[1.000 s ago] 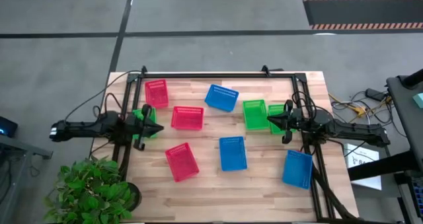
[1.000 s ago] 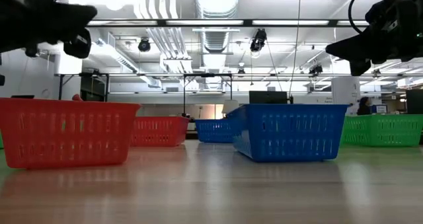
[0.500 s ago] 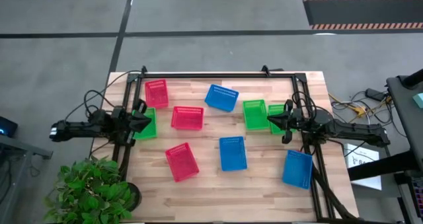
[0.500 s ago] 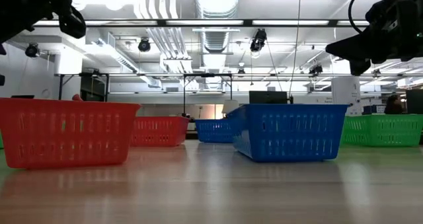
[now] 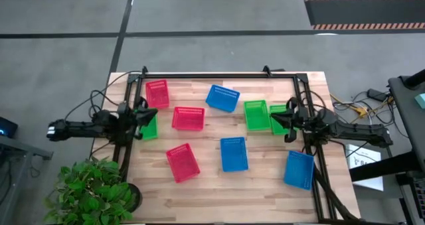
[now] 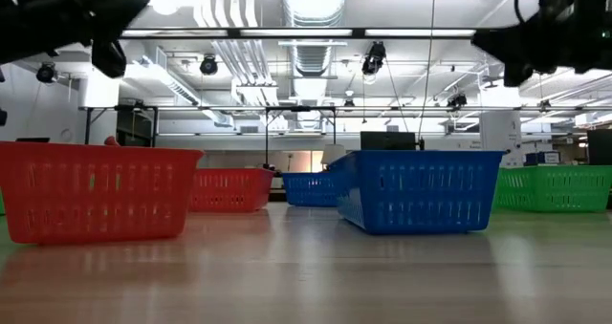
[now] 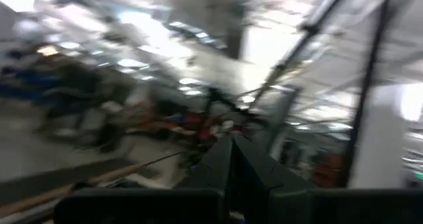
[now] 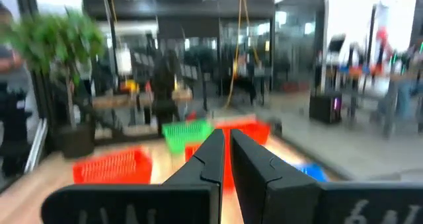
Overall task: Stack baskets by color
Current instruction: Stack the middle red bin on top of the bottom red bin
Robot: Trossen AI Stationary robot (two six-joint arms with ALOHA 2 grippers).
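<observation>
Three red baskets [image 5: 188, 118], three blue baskets [image 5: 233, 153] and three green baskets [image 5: 255, 115] stand apart on their bottoms on the wooden table [image 5: 265, 192]. My left gripper [image 5: 154, 112] is shut and empty at the table's left edge, above a green basket [image 5: 147, 127]. In the left wrist view its fingers [image 7: 231, 141] point up into the room. My right gripper [image 5: 272, 117] is shut and empty at the right edge, over another green basket [image 5: 279, 121]. In the low view both grippers hang high, the left [image 6: 134, 4] and the right [image 6: 483, 42], clear of the baskets.
A black frame [image 5: 219, 75] runs along the table's far edge and down both sides. A potted plant [image 5: 93, 192] stands off the near left corner. Cables lie on the floor at the right [image 5: 352, 109]. Bare wood shows along the near edge.
Both grippers have tipped their fingertips upward and stayed shut. The left one has also rolled and drawn back a little toward the left edge, so more of the green basket under it shows. No basket has moved.
</observation>
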